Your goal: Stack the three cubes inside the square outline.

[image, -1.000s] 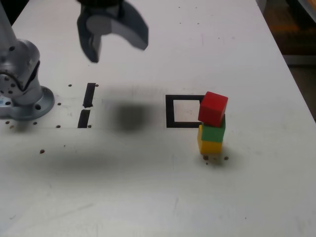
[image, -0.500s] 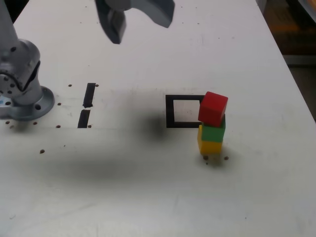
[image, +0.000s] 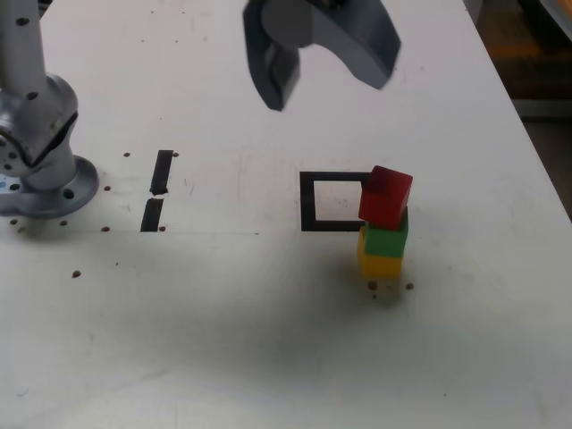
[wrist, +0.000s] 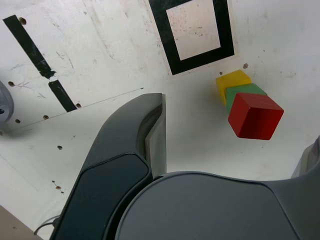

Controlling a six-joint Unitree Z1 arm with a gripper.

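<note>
**Hanging open, high over the table**

Hanging high above the table (image: pixel 268 357), the gripper (image: pixel 323 79) has its jaws spread wide and holds nothing. In the exterior view, the stack stands lower down and to the exterior view's right of it, well apart.

The yellow cube (image: pixel 379 263) sits on the table. The green cube (image: pixel 388 239) sits on it, and the red cube (image: pixel 385 197) is on top, turned a little. The stack stands just outside the square (image: pixel 308 201), by its corner. The square's inside is white and bare.

The red cube hides part of the square's right side in the exterior view. The gripper's top is cut off at the picture's edge. In the wrist view, the gripper's dark body fills much of the picture, and only one finger (wrist: pixel 152 135) shows well.
</note>
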